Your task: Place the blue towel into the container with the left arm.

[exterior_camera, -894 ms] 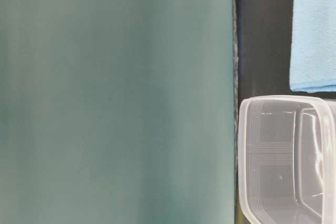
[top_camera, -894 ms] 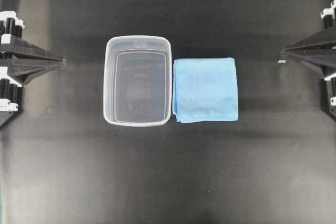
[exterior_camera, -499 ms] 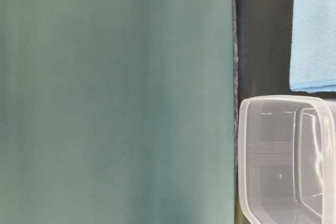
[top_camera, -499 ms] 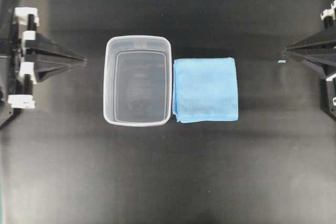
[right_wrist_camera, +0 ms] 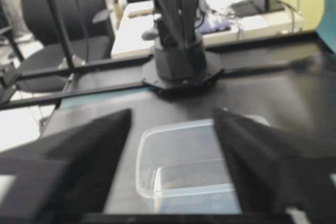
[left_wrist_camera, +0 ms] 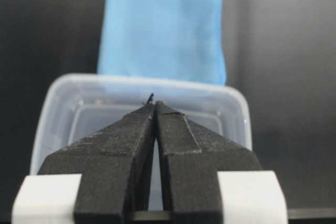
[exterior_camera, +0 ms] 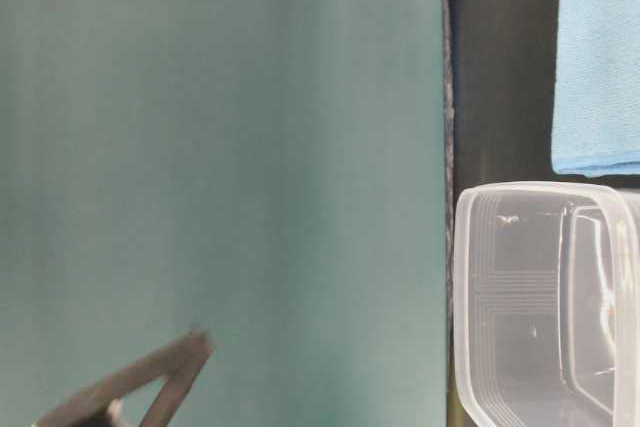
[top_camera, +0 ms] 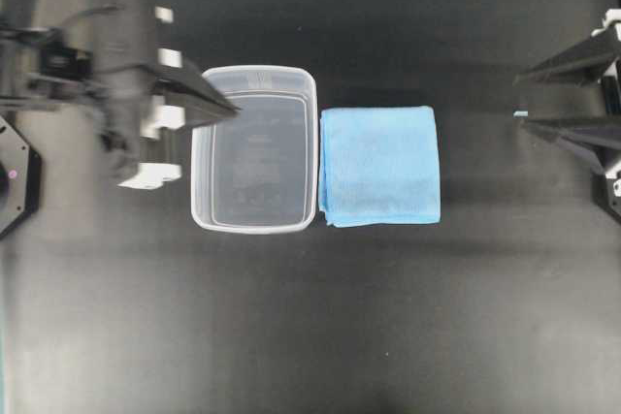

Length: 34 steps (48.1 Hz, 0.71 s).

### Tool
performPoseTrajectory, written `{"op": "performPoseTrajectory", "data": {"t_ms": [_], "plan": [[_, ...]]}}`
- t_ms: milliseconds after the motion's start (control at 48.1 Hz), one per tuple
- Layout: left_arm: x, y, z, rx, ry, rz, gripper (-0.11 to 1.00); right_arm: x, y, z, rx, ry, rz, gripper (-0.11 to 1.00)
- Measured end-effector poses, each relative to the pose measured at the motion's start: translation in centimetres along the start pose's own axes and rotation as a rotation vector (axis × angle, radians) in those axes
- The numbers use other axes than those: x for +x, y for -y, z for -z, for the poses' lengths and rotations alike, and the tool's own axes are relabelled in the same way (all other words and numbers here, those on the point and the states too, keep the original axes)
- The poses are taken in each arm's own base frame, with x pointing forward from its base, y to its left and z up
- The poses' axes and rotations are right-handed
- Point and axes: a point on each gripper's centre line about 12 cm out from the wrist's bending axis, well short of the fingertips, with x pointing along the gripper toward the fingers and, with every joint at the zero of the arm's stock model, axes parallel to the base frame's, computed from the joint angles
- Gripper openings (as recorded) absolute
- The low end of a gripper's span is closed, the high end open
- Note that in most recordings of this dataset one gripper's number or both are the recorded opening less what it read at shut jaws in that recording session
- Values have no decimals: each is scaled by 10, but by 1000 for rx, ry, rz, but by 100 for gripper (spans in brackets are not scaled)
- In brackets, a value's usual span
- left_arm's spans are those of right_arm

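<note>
The blue towel point(top_camera: 379, 166) lies folded flat on the black table, touching the right side of the clear container point(top_camera: 314, 143). The container is empty. My left gripper point(top_camera: 236, 109) is shut and empty, its pointed tip over the container's left rim; the arm behind it is motion-blurred. In the left wrist view the shut tip point(left_wrist_camera: 155, 106) points over the container point(left_wrist_camera: 142, 82) toward the towel point(left_wrist_camera: 163, 30). My right gripper point(top_camera: 521, 99) is open and empty at the right edge, well apart from the towel. The right wrist view shows its spread fingers point(right_wrist_camera: 173, 116) framing the container point(right_wrist_camera: 142, 156); the towel is hidden there.
The table-level view shows a teal panel point(exterior_camera: 220, 147) at left, the towel point(exterior_camera: 598, 57), the container point(exterior_camera: 462, 297) and the left gripper tip point(exterior_camera: 195, 342). The left arm's base point(right_wrist_camera: 181, 61) stands at the table's far side, with desks and a chair beyond.
My left arm has swung right from the left edge, so its shut tip now reaches the container's left rim. My right gripper has opened. Towel and container have not moved.
</note>
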Motion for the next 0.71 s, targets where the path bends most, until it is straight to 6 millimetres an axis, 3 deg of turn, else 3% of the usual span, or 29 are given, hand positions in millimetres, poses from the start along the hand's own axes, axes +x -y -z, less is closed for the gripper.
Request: {"op": "performPoseTrajectory", "data": {"t_ms": [62, 125, 312, 416, 540, 707], "plan": [[13, 0, -7, 2, -47, -4, 5, -1, 1, 0, 0, 3, 7, 78], [26, -2, -15, 4, -95, -11, 13, -2, 2, -1, 2, 5, 13, 78], [65, -11, -35, -10, -178, -34, 66, -6, 2, -5, 0, 19, 13, 76], [94, -10, -43, -3, -214, -31, 88, -9, 2, -7, 2, 31, 12, 76], [131, -10, -47, 31, -267, -28, 89, -11, 2, -9, 0, 40, 11, 76], [184, -9, -37, 100, -348, -15, 89, -17, 1, -11, 2, 36, 11, 76]]}}
